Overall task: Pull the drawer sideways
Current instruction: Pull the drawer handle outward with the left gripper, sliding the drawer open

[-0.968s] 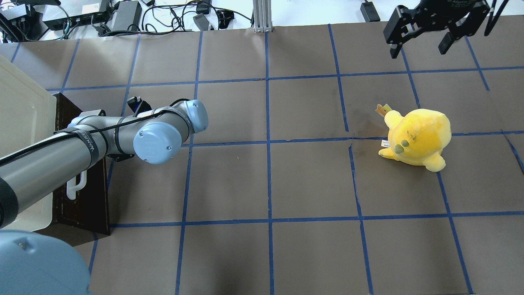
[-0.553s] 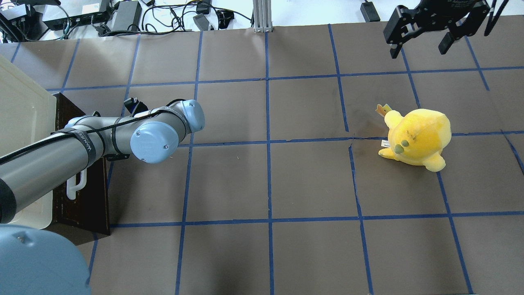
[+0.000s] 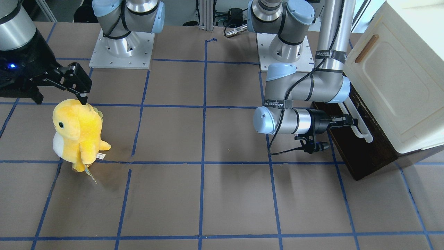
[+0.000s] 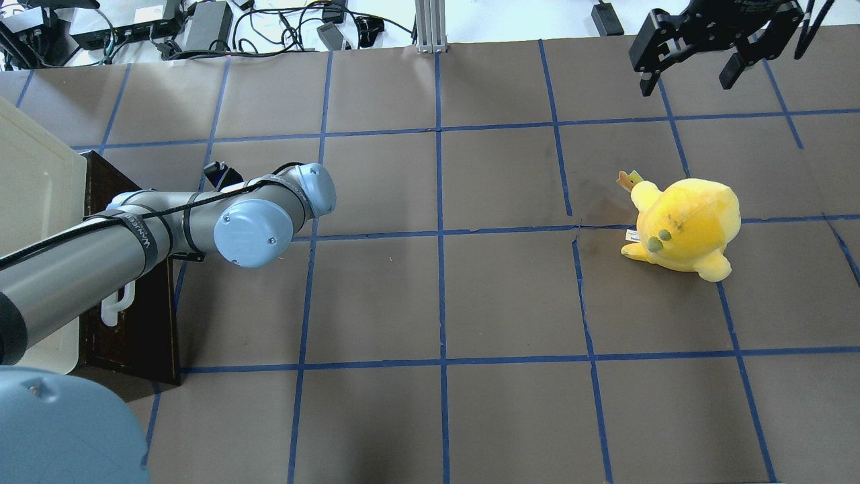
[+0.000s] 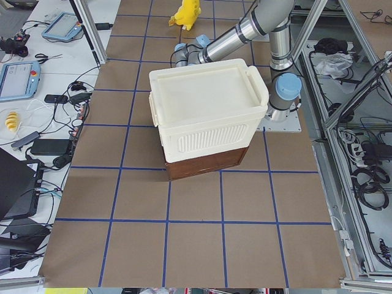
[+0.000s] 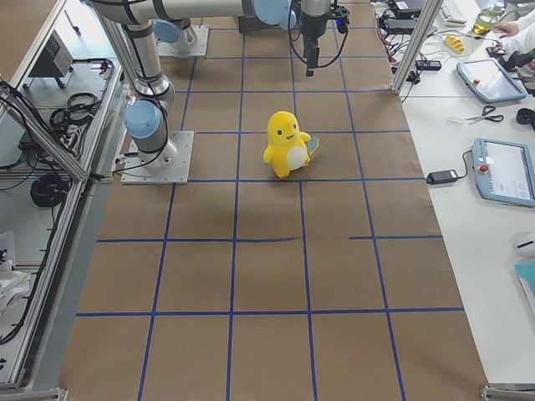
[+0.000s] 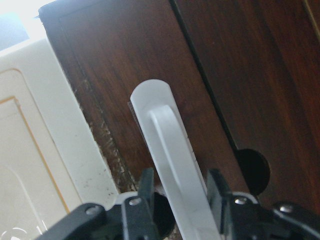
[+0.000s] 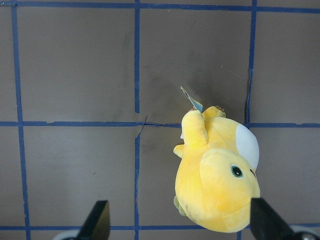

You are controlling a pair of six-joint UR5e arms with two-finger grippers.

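The drawer (image 3: 357,152) has a dark brown wooden front and a long white bar handle (image 3: 360,130), and sits under a cream cabinet (image 3: 399,76). In the overhead view the drawer front (image 4: 148,316) is at the left edge, partly hidden by my left arm. My left gripper (image 3: 348,121) points sideways at the handle. In the left wrist view my left gripper (image 7: 182,192) has one finger on each side of the white handle (image 7: 160,130), shut on it. My right gripper (image 4: 699,74) is open and empty, high at the far right.
A yellow plush toy (image 4: 685,225) stands on the brown mat right of centre, below my right gripper, and also shows in the right wrist view (image 8: 215,175). The cream cabinet door has a small brown handle (image 3: 366,48). Cables and power bricks (image 4: 201,27) lie along the far edge.
The cabinet, drawer front and white handle have shifted slightly left in the overhead view. My left arm's elbow has moved a little left with them. The right arm has not moved.
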